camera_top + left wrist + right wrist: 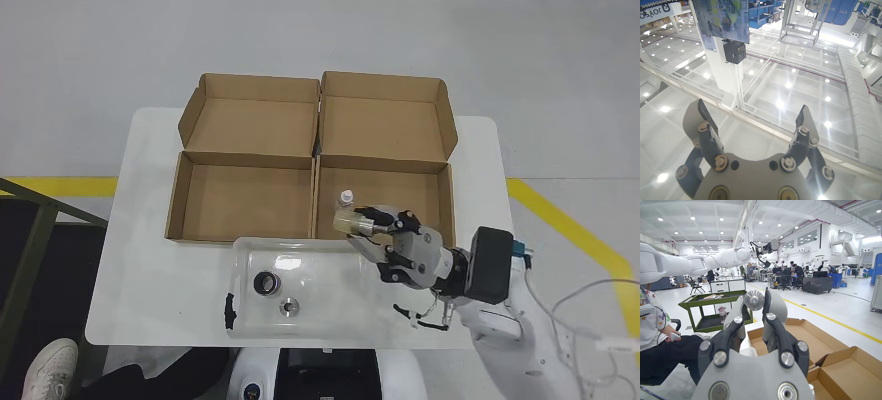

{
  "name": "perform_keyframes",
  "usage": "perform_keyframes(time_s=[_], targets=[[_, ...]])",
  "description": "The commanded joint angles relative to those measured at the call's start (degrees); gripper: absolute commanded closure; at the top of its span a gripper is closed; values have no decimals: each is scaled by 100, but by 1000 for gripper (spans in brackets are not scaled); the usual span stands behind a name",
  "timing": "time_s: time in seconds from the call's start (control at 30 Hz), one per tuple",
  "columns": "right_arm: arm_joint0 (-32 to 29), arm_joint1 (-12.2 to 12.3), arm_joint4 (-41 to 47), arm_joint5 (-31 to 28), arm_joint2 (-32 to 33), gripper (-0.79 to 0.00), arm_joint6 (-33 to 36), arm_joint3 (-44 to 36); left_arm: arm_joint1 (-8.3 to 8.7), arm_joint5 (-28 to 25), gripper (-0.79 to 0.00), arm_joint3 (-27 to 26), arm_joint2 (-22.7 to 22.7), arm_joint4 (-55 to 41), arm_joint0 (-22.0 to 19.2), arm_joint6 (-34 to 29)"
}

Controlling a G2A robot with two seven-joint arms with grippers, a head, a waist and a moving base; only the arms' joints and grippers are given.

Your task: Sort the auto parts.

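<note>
Two cardboard boxes lie open side by side just behind the tray [300, 255], a clear bin at the front edge of the desk [140, 290]. The left box [245, 200] looks bare. The right box [400, 195] has one small white-capped part [347, 197] near the wall next to its neighbour. Inside the tray lie a black ring [267, 284] and, just beside it, a small metal fitting [289, 307]. The right hand [358, 222] hangs just past the tray's far rim, over the near corner of the right box. It has a yellowish, see-through cylinder with a metal end at its tips, close to the capped part.

From the left wrist, the left hand [753, 117] points up at the ceiling, well away from the tray. Its fingers are spread wide with nothing between them.

From the right wrist, the right hand's fingers press on either side of the cylinder, its round silver end in view. The cylinder is held clear of the cardboard, and both boxes lie below it.

The step in hand looks like the carry-and-drop, with one part on its way to its box. Next, I judge, the hand must lower into the right box, keeping off the capped part and the wall, and only then let go. The ring and fitting in the tray are yet to be sorted.
</note>
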Motion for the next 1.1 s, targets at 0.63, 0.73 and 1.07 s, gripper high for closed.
perform_keyframes(time_s=[0.63,0.73,1.07], targets=[[-260,55,-1105,895,403,0,953,211,0,0,-785,0,0,0,0,0],[-254,67,-1306,1039,473,0,1151,384,0,0,-785,0,0,0,0,0],[-248,113,-1379,1466,861,0,2013,886,0,0,-785,0,0,0,0,0]])
